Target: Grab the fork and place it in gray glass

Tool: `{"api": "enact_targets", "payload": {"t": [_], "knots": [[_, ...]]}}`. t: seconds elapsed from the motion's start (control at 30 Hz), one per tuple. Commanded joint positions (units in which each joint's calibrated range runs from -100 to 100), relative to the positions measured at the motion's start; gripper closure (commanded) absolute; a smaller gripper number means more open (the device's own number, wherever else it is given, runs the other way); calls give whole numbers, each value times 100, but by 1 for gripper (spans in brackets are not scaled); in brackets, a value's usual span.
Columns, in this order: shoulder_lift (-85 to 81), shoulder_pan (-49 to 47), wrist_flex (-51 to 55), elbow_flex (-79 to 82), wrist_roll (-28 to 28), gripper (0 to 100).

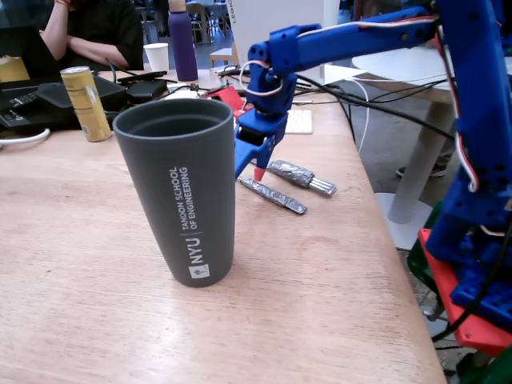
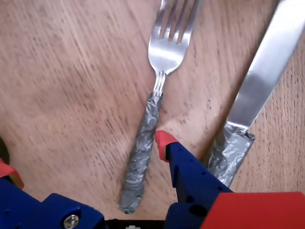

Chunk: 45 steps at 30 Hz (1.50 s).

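Note:
The fork [image 2: 164, 52] lies flat on the wooden table, tines toward the top of the wrist view, its foil-wrapped handle [image 2: 143, 152] running down between my fingers. My gripper [image 2: 86, 157] is open and low over the table, straddling the handle; the red-tipped finger [image 2: 164, 140] sits just to the handle's right. In the fixed view the gripper [image 1: 250, 173] points down at the fork [image 1: 302, 176], right of the gray glass [image 1: 188, 192]. The glass stands upright near the front of the table, and only the upper part of its inside is visible.
A foil-handled knife [image 2: 267, 76] lies right of the fork, also seen in the fixed view [image 1: 276, 197]. A yellow can [image 1: 86, 102], a white paper cup [image 1: 157, 56], a purple bottle [image 1: 182, 40] and cables stand at the back. The table edge [image 1: 384, 240] runs along the right.

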Motion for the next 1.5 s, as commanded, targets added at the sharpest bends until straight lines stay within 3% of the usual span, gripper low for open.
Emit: {"api": "enact_targets", "payload": {"t": [0.0, 1.1, 1.17, 1.3, 1.33, 1.47], "knots": [[-44, 89, -67, -235, 24, 41], [574, 173, 524, -471, -15, 41], [574, 173, 524, -461, -24, 49], [574, 140, 524, -461, 20, 94], [574, 140, 524, -471, 20, 100], [574, 140, 524, -471, 20, 100]]}}
